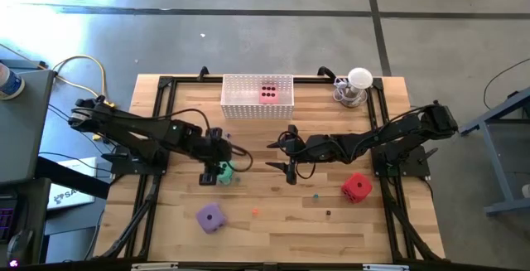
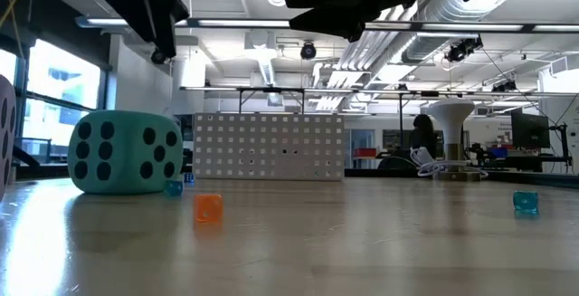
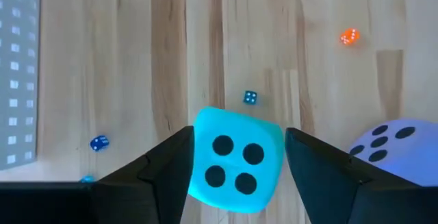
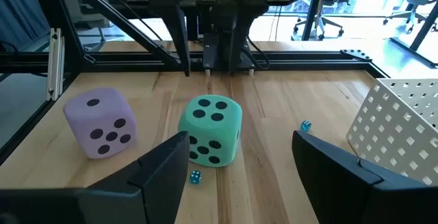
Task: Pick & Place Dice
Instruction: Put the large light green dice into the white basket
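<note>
Nearest the front edge of the light wooden slatted table [image 1: 273, 229] sits the soft purple cube die with dark pips [image 1: 209, 217], left of centre and on its own. A tiny orange plastic die [image 1: 254, 213] lies just to its right, and a couple more tiny coloured dice are scattered further right.

A bit further in on the right is the soft red cube die with dark pips [image 1: 356, 187], sitting on the wood, nothing touching it.

Middle of the table is where the arms are. The left gripper [image 3: 236, 169] is well above the soft green cube die with dark pips [image 1: 224, 171]. In the left wrist view its fingers [image 3: 164, 172] sit wide apart with the cube still below them, so it's not clamped on it. The low view shows the green die resting flat on the table. The right gripper [image 1: 290, 157] hangs near the table's centre, just right of the green die, pointing at it. Its fingers are spread wide and holding nothing.

At the far edge is a white perforated rectangular basket [image 1: 236, 89], and the soft pink cube die with dark pips [image 1: 268, 94] is inside it, toward the right side. Right of the basket, in the far corner, is a small white round-headed lamp-like object on a coiled base [image 1: 356, 84].
</note>
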Robot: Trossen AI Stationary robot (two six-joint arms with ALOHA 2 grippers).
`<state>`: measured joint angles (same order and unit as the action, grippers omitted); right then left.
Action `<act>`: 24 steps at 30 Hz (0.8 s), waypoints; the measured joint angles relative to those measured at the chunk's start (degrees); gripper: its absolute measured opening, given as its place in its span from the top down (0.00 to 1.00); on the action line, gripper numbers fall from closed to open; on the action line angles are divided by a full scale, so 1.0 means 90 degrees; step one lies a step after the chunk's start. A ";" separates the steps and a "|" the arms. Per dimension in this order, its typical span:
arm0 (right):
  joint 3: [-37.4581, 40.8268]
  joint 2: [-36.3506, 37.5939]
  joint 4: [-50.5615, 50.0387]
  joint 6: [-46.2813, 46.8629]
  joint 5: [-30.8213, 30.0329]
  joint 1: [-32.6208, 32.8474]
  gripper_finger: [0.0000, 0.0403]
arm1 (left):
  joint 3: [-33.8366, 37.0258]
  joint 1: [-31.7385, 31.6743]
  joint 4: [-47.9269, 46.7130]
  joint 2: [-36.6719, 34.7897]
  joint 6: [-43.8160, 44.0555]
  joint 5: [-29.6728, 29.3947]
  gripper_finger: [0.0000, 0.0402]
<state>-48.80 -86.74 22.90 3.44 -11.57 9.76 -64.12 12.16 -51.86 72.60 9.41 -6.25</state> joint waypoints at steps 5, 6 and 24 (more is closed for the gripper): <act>0.0000 0.0000 -0.0005 0.0000 0.0000 0.0000 0.38 | 0.0010 0.0004 -0.0028 0.0008 0.0155 -0.0239 0.28; 0.0000 0.0000 -0.0005 0.0000 0.0000 0.0000 0.38 | 0.0017 0.0002 -0.0047 0.0009 0.0153 -0.0278 0.24; -0.0001 0.0000 -0.0024 -0.0002 0.0000 0.0000 0.38 | 0.0056 -0.0102 -0.0068 0.0451 -0.0424 0.0326 0.05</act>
<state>-48.81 -86.74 22.68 3.42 -11.57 9.76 -63.61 11.25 -52.47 76.66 5.60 -3.32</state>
